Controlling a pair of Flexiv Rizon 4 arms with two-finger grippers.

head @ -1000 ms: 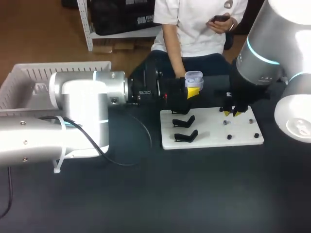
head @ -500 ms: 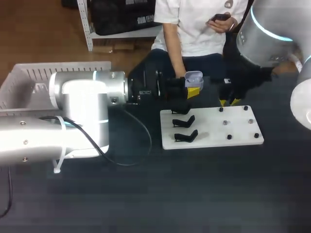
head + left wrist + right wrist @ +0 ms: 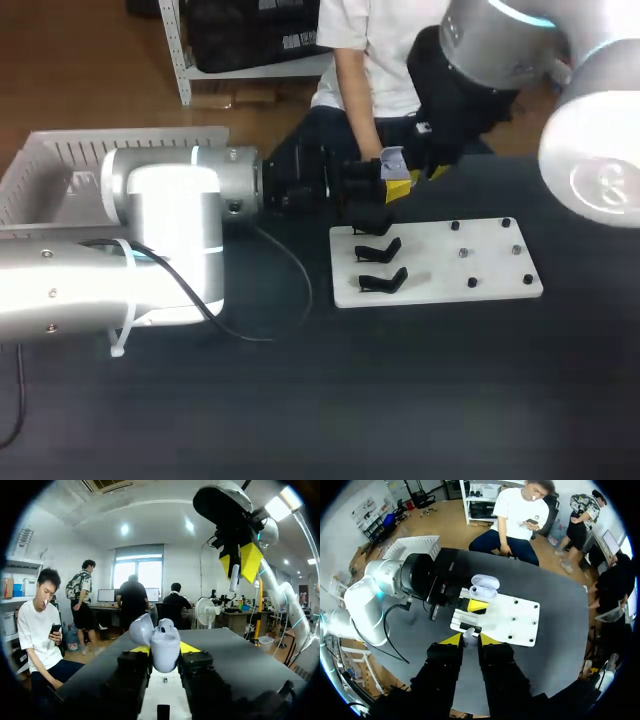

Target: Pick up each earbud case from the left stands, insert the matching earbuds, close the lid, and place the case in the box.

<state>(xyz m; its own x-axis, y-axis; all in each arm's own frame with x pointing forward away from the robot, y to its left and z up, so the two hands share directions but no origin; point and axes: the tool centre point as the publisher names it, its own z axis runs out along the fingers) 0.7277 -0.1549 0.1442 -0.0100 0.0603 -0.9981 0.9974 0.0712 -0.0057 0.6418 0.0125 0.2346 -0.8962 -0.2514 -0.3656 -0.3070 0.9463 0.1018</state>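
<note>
My left gripper (image 3: 165, 649) is shut on an open pale lilac earbud case (image 3: 162, 642), held upright with its lid back, above the far left corner of the white board (image 3: 435, 262). In the head view the case (image 3: 397, 163) sits over the left gripper's yellow tips. My right gripper (image 3: 470, 639) is shut on a small white earbud (image 3: 469, 636), high above the case (image 3: 484, 586). From the left wrist view, the right gripper (image 3: 239, 565) hangs above and to one side of the case, the earbud (image 3: 233, 577) pointing down.
Three empty black stands (image 3: 380, 250) (image 3: 384, 281) sit on the board's left part, and several small pegs (image 3: 465, 253) on its right. A white slatted box (image 3: 110, 160) stands at the table's far left. A black cable (image 3: 290, 290) trails from my left arm.
My right arm has risen from the pegs on the board's right and swung left toward the held case, carrying the earbud. The left arm and case have not moved.
</note>
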